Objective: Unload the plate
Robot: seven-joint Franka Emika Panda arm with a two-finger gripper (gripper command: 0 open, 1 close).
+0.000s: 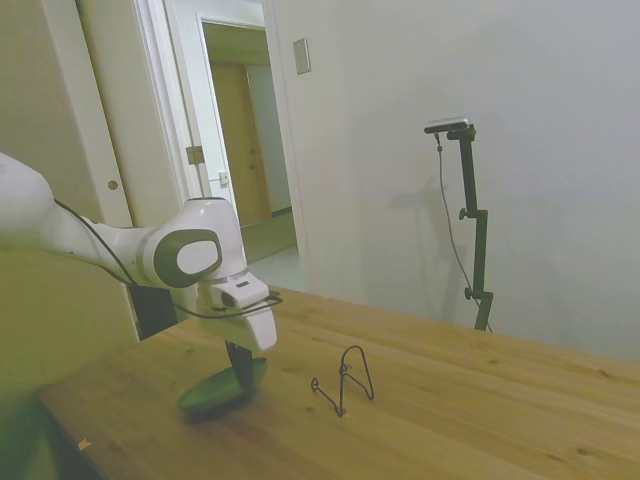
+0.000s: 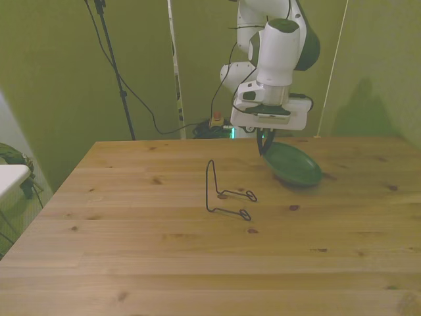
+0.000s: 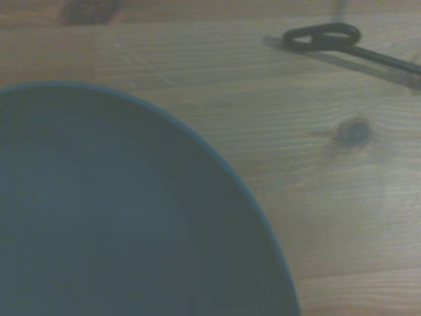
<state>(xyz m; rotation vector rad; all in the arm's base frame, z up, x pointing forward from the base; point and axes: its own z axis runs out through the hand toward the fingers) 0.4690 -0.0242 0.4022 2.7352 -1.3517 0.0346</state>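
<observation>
Small round grey-green plate (image 2: 293, 164), off the thin black wire stand (image 2: 227, 193) and tilted low over the wooden worktop (image 2: 164, 263) to the stand's right in the front view, rim pinched in the claw (image 2: 264, 146); not yet released.

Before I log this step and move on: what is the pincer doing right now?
Pincer: shut on the rim of the plate, which is tilted with its low edge at the table; the wire stand sits empty beside it.
</observation>
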